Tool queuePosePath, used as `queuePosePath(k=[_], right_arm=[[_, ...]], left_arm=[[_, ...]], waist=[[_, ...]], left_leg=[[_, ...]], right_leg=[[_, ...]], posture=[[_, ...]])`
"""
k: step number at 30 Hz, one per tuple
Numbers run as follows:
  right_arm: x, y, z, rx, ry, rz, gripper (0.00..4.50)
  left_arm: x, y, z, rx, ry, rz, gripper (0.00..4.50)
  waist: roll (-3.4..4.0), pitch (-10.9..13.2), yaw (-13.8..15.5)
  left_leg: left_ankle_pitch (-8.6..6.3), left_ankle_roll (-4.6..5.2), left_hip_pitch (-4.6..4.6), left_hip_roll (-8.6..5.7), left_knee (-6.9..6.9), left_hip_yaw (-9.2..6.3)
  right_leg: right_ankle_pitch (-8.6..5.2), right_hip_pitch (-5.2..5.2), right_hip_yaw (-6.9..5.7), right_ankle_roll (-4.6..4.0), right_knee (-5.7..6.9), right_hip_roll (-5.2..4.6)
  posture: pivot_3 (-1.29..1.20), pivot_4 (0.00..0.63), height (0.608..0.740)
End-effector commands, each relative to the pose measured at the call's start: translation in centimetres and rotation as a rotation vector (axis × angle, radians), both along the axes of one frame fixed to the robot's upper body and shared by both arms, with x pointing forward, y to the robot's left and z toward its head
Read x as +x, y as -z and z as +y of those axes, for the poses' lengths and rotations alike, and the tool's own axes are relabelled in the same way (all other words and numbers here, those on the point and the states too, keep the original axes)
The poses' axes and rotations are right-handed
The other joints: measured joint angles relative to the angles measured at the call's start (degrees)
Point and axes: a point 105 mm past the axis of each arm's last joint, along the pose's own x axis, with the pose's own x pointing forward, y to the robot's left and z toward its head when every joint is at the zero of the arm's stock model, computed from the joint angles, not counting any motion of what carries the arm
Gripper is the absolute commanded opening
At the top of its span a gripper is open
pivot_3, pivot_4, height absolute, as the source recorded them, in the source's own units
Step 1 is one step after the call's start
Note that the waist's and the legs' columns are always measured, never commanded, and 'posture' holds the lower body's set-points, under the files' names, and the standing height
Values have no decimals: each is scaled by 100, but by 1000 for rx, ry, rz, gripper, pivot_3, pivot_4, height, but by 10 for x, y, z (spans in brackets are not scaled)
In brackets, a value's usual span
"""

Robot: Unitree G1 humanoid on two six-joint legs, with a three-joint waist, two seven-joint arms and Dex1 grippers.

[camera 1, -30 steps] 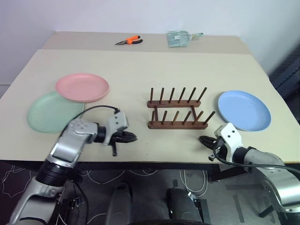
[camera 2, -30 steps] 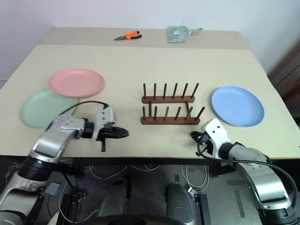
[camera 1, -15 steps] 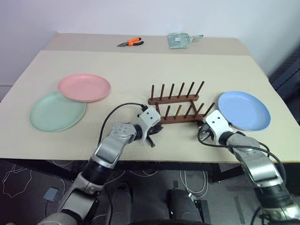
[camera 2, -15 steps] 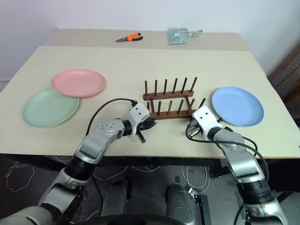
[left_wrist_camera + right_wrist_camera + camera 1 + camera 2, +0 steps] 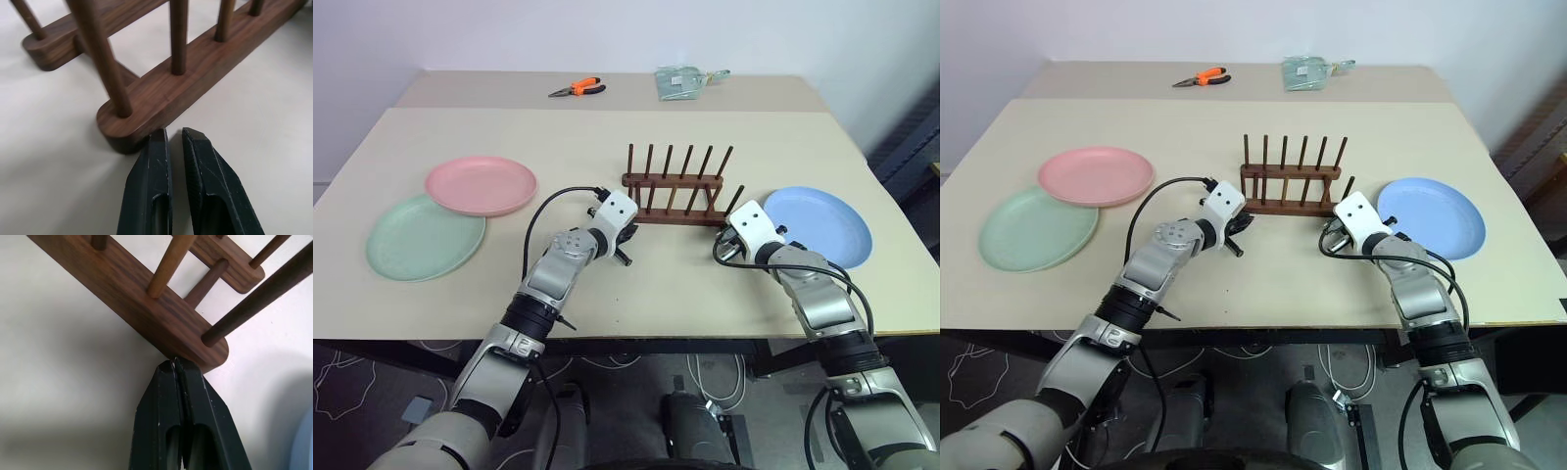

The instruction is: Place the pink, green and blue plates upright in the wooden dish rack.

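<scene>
I read the head views as evenly and brightly lit, with soft, short shadows under the wooden dish rack (image 5: 674,186) and no glare on the table (image 5: 607,127). In the left wrist view the nearest pegs blur, while the rack base and the left gripper (image 5: 177,134) stay sharp. In the right wrist view the right gripper (image 5: 175,363) casts a broad soft shadow.

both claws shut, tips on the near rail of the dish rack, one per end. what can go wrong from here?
1. Left claw meets the wooden dish rack at a rounded end corner; its tips could slip off and the rack skew.
2. Right claw also bears near an end; uneven force would probably turn the rack.
3. The blue plate lies close beside the rack's right end, so a skewed rack might nudge it.
</scene>
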Motion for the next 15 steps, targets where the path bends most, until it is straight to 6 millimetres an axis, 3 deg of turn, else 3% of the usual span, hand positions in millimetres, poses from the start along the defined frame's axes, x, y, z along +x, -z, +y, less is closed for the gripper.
queuePosePath(k=[1,2,5,9,11,12,15], right_arm=[[1,-16,1,27,-29,-45,533],[-1,-18,0,42,-37,-44,882],[-12,-32,5,88,-81,-79,2296],[-28,-39,16,100,-147,-97,4318],[-33,-38,21,90,-165,-94,4500],[-34,-36,23,84,-173,-90,4500],[-34,-35,27,75,-182,-91,4500]], left_arm=[[1,3,13,36,-21,2,401],[-2,2,15,29,-10,6,401],[-9,-20,34,-52,6,-27,1301],[3,-79,79,-174,-151,-192,3322],[12,-103,102,-217,-271,-278,4379],[17,-114,117,-234,-355,-318,4447],[25,-141,192,-256,-772,-408,4447]], waist=[[0,0,-2],[0,0,-13],[2,1,-28],[4,4,6],[1,5,34],[1,5,38],[1,5,24]], left_leg=[[0,0,0,0,-2,0],[0,0,0,0,-4,0],[3,-5,1,1,-20,1],[12,-18,0,2,-56,-1],[12,-18,-3,1,-54,-1],[12,-18,-5,0,-51,-1],[12,-17,-7,-2,-45,-1]], right_leg=[[0,-1,0,0,0,0],[0,-2,0,1,0,0],[-1,-9,0,4,0,0],[2,-30,0,29,8,3],[1,-30,0,29,7,3],[0,-29,0,28,4,3],[-1,-20,0,25,-6,2]], posture=[[0,150,740],[0,150,740],[0,150,740],[0,150,740],[0,150,740],[0,150,740],[0,150,740]])
